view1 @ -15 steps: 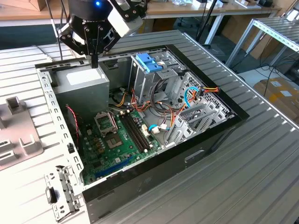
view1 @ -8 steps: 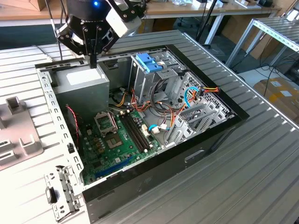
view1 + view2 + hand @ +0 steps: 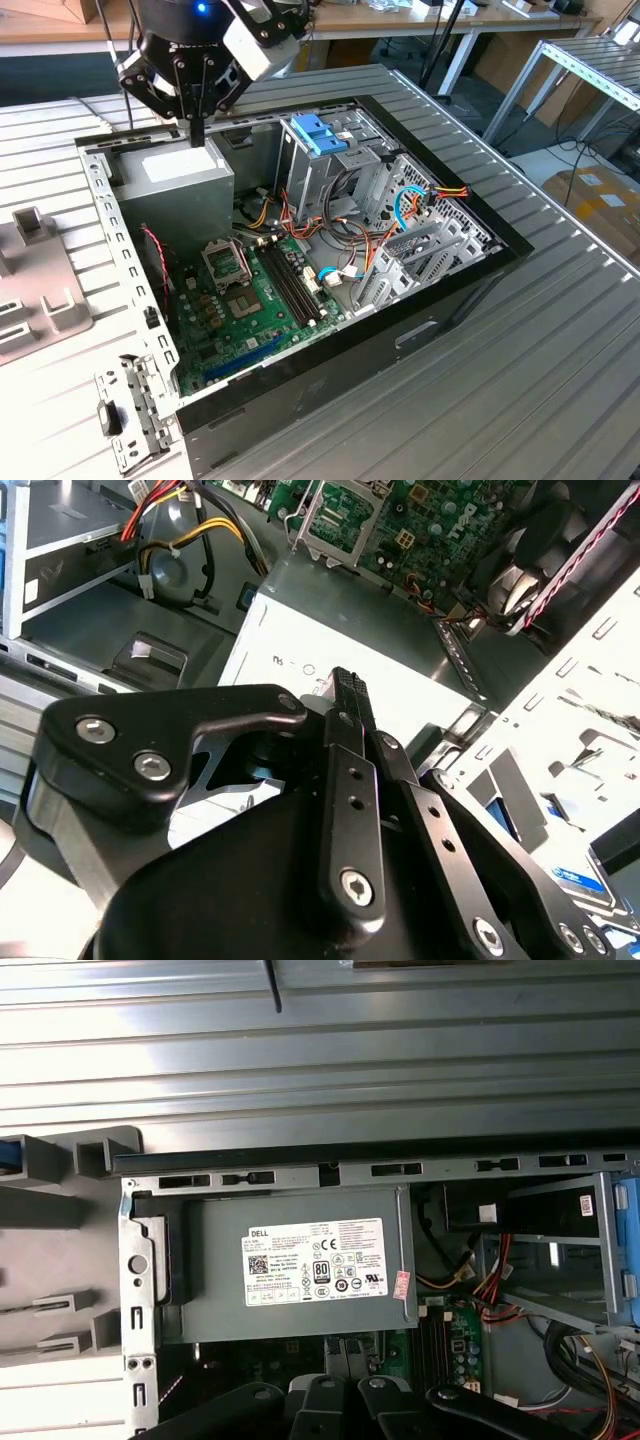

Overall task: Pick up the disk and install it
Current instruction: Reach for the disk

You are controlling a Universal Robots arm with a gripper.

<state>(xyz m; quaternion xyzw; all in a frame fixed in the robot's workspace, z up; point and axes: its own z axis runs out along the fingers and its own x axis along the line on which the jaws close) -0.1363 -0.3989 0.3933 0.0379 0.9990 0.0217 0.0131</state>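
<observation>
My gripper hangs over the back corner of the open computer case, just above the grey power-supply box. Its black fingers are pressed together and hold nothing. In the second wrist view the fingertips point at the box's white label. A flat grey piece with a blue-and-white label, apparently the disk, peeks in at the edge of the second wrist view. It lies outside the case's perforated side wall, apart from the gripper. The first wrist view looks straight down on the power-supply box.
Inside the case are a green motherboard, bundled cables, metal drive bays and a bright-blue latch. A grey fixture plate with upright holders sits at the exterior view's left. The case rests on a ribbed metal table.
</observation>
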